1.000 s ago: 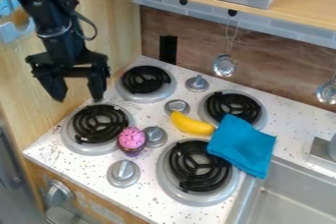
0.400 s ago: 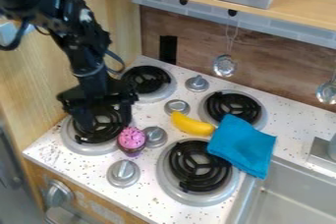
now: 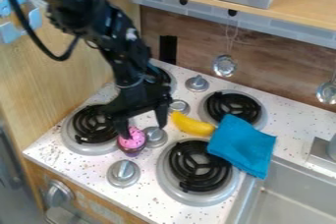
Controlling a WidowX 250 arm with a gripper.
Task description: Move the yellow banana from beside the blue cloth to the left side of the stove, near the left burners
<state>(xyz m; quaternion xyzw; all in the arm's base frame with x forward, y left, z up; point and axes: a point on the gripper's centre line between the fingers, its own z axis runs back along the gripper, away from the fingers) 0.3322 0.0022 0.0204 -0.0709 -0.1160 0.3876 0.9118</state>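
Black gripper (image 3: 143, 129) fingers were spread wide apart, with nothing pinched between them, left of the middle of the picture. One fingertip was right by the pink top of the cupcake (image 3: 132, 140), and maybe it touched it, but that was hard to tell. The cupcake stood on the white speckled stove top (image 3: 172, 209), just beside a round gray knob (image 3: 155, 138). A yellow banana (image 3: 191, 124) lay near the middle, and a blue cloth (image 3: 241, 145) lay to its right.
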